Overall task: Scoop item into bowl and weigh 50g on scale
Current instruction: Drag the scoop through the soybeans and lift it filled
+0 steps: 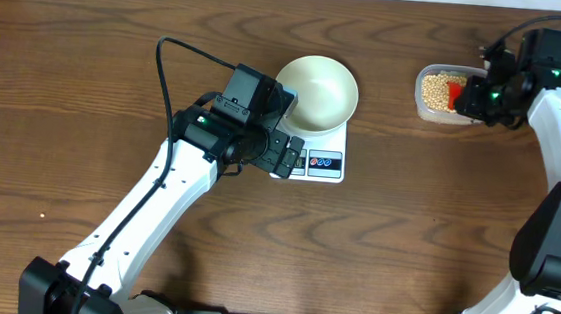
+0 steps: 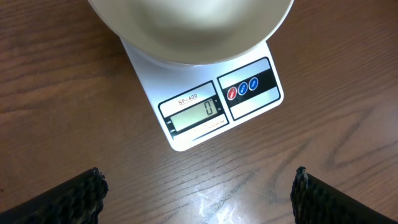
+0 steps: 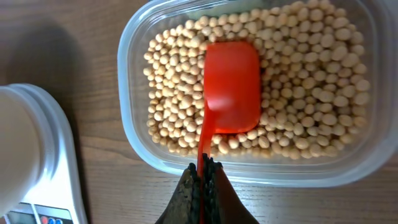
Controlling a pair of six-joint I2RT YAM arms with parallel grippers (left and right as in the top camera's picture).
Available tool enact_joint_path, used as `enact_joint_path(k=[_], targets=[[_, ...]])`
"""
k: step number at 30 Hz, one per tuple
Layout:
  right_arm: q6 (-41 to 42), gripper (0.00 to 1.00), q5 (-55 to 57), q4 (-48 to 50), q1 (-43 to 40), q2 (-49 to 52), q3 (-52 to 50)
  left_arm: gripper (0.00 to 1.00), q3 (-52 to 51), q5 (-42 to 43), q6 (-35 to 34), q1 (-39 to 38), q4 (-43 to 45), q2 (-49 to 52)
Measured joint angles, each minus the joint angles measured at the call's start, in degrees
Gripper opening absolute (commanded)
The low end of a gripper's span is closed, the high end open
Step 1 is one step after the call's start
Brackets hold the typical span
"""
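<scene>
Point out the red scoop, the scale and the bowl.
red scoop (image 3: 231,84): right wrist view, centre of its head.
scale (image 2: 194,116): left wrist view, on its LCD.
bowl (image 1: 318,92): overhead view, inner floor.

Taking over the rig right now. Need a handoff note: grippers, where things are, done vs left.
Left gripper: open, empty, hovering over the table in front of the scale.
Right gripper: shut on the red scoop handle. The scoop lies on the soybeans in the clear tub, no beans on it.
White bowl sits on the scale and looks empty; the display reads 0.
Done: scoop grasped.
Left: scoop soybeans into the bowl until 50 g.
</scene>
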Motion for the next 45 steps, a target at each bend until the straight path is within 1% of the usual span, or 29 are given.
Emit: enact_joint_path(k=[11,23,33,39,45], targets=[[2.34,0.01,-9.20,-0.52,-7.08,1.05,-0.02,0.96,0.00,-0.02,0.00,0.00,0.00,0.00],[6.01,0.01,-11.69,0.04,-7.80,3.61,0.00,0.96,0.00,0.00,0.00,0.00,0.00,0.00],[6.54,0.01,-13.40,0.46,-8.28,4.11,0.00,0.96,0.00,0.00,0.00,0.00,0.00,0.00],[6.29,0.01,-17.94,1.49,-9.18,4.66,0.00,0.96,0.00,0.00,0.00,0.00,0.00,0.00],[5.42,0.01,-24.13,1.73,-12.81,5.84,-0.07,0.96,0.00,-0.02,0.00,0.00,0.00,0.00]])
